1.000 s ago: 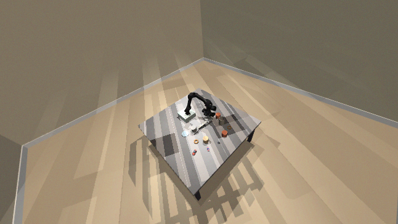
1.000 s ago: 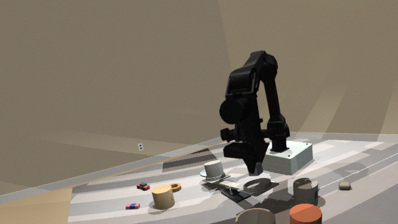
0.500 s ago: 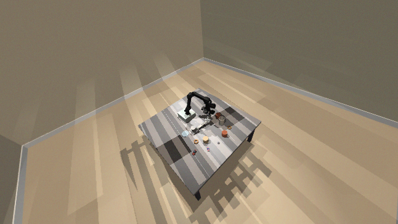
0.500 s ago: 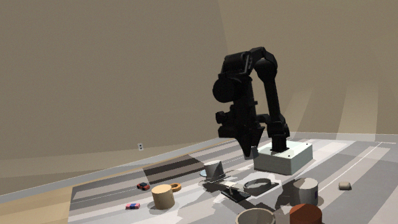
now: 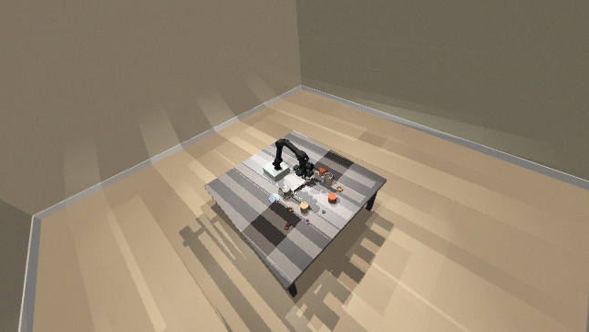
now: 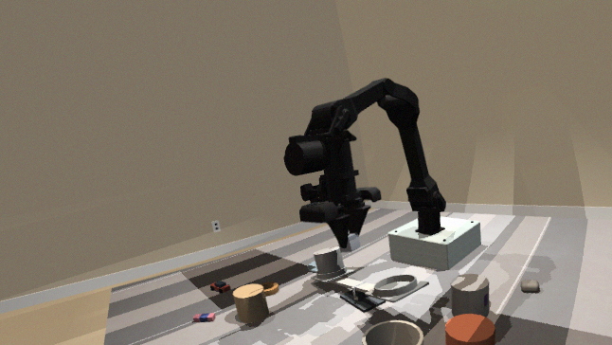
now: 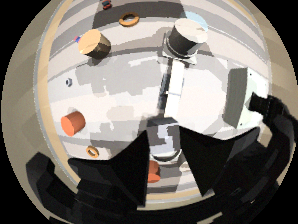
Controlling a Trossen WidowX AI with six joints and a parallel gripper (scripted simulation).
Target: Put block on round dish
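My gripper [image 6: 348, 244] [image 7: 161, 131] [image 5: 308, 176] is shut on a small pale grey block [image 6: 354, 240] [image 7: 162, 135] and holds it in the air above the balance. The balance beam [image 6: 354, 285] [image 7: 172, 83] lies below. One grey upturned cup [image 6: 328, 262] [image 7: 185, 38] [image 5: 286, 191] stands on its far end. The near end carries only a low grey ring [image 6: 397, 284]. A grey open cup [image 5: 327, 178] [image 6: 393, 333] stands on the table away from the balance. The round pale blue dish [image 5: 273, 197] lies beside the cup end of the balance.
The arm's base block [image 6: 436, 244] [image 5: 275, 172] stands behind the balance. Around it stand a tan cylinder [image 6: 250, 303] [image 7: 93, 44], an orange cylinder [image 5: 332, 197] [image 7: 72, 123], a rust cylinder [image 6: 470, 332], a mottled grey cylinder [image 6: 469, 294], orange rings [image 6: 271, 287] [image 5: 339, 188], a toy car [image 6: 220, 286] and a pebble [image 6: 530, 285].
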